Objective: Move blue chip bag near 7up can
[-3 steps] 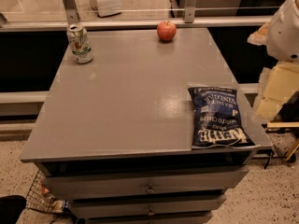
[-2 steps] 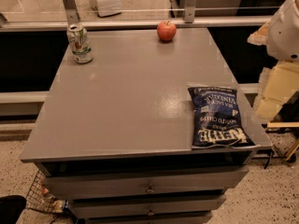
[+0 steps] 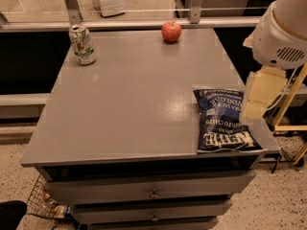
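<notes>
The blue chip bag (image 3: 223, 121) lies flat at the table's front right corner, with its white "KETTLE" lettering toward the front edge. The 7up can (image 3: 82, 44) stands upright at the far left corner, well apart from the bag. My gripper (image 3: 256, 99) hangs as a cream-coloured part below the white arm housing (image 3: 280, 32) at the right. It is over the bag's right edge, above the table's right side.
A red apple (image 3: 171, 31) sits at the back edge of the grey table (image 3: 129, 109), right of centre. Metal posts and a rail run behind the table. Drawers are below the top. A wire basket (image 3: 45, 202) stands on the floor at the lower left.
My arm and gripper have moved left, from beside the table to over the bag's right edge. Bag, can and apple have not moved.
</notes>
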Robot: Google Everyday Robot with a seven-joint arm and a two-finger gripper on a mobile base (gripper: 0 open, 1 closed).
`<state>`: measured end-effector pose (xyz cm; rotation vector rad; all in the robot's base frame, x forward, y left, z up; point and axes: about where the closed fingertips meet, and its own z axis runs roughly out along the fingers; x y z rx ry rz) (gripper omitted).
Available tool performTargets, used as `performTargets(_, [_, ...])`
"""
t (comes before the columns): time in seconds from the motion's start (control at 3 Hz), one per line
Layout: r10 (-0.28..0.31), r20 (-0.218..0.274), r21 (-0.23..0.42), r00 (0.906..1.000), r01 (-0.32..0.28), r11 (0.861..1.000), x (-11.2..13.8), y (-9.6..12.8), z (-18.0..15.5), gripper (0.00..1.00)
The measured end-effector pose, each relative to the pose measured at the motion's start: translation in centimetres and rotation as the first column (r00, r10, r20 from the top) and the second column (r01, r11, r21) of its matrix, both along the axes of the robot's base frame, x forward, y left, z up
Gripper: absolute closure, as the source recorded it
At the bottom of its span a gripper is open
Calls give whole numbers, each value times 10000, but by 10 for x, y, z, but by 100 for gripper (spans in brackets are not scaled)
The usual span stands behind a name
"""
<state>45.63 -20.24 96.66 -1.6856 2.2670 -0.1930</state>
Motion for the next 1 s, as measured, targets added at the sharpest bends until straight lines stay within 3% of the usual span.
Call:
performTargets(0.33, [-756,-202,-214,9969,751,9969,18,0,-25,0])
performTargets(0.67, [-1474,-637,42,9870,1479,9890,34,-10,-56,0])
performTargets(1.0, [-1866,-1070,845,9766,1959,9770,38,-20,-83,0])
